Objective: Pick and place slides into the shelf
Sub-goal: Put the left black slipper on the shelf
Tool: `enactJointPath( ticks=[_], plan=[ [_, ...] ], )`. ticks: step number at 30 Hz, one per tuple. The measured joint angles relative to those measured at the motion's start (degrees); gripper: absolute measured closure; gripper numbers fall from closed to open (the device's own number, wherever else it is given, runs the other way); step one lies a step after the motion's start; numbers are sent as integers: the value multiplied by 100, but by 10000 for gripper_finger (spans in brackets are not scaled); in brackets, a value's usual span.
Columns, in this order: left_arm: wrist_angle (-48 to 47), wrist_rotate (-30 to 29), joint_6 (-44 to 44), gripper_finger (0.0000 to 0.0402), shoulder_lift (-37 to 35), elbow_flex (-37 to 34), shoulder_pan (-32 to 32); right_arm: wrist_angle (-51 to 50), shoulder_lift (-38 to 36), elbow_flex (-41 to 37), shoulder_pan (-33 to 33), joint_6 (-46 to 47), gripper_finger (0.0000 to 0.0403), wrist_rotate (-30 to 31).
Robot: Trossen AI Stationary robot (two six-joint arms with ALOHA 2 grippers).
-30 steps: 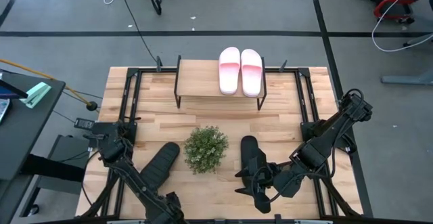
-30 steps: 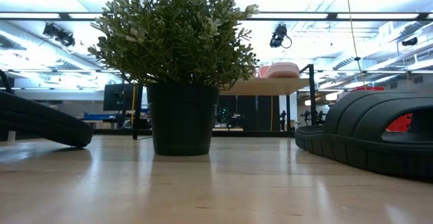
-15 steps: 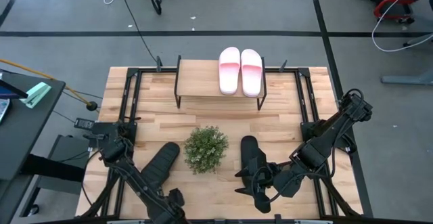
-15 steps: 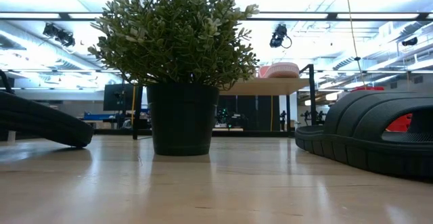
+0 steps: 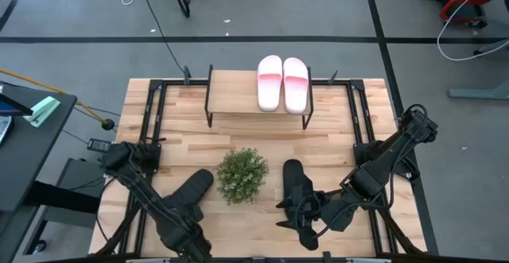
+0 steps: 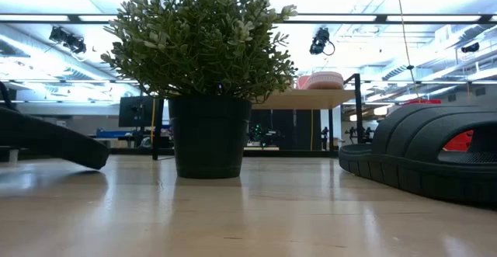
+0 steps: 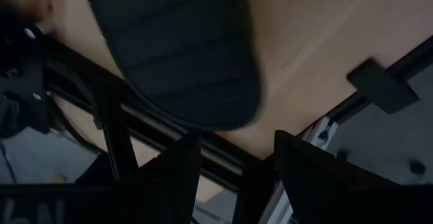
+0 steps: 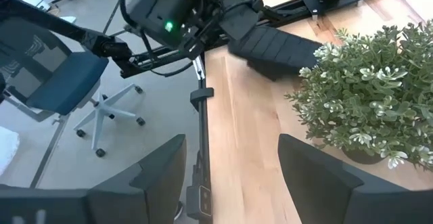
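Note:
Two pink-and-white slides [image 5: 282, 84] lie side by side on the right half of the shelf [image 5: 235, 92]. A black slide [image 5: 197, 188] lies slantwise on the table left of the potted plant [image 5: 241, 175]. My left gripper [image 7: 233, 149] points steeply down at this slide's near end [image 7: 203, 109], fingers apart, with that end just beyond the fingertips. A second black slide [image 5: 296, 185] rests on its sole right of the plant. My right gripper [image 8: 230, 163] hangs open above it, holding nothing. My left gripper stands at the rounded near end [image 7: 223, 119] of the left black slide, coming from above. Nothing lies between its fingers in the wrist view. Whether a fingertip touches the slide, I cannot tell.
The potted plant [image 6: 206, 78] stands mid-table between the two black slides. The left half of the shelf board [image 5: 231, 96] is bare wood. Black frame rails [image 5: 155, 112] run along the table's sides and near edge [image 7: 135, 136].
My left gripper has moved from the table's near edge toward the far and left, rising a little, up to the near end of the left black slide. My right arm has kept still.

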Motion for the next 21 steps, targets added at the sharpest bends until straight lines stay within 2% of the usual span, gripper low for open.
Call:
enactJointPath(
  ticks=[4, 9, 14, 21],
  plan=[
    [21, -89, 4, 202, -34, 0, 29, -1, 0, 0, -60, -21, 163, -13],
    [408, -97, 63, 175, 53, -1, 56, -2, 0, 0, -100, -24, 163, -37],
    [295, -103, 417, 152, 250, -7, 94, -5, 0, 0, -97, -29, 163, -45],
    [360, -104, 530, 145, 440, -7, 94, -11, 0, 0, -97, -21, 163, -52]
  ],
)
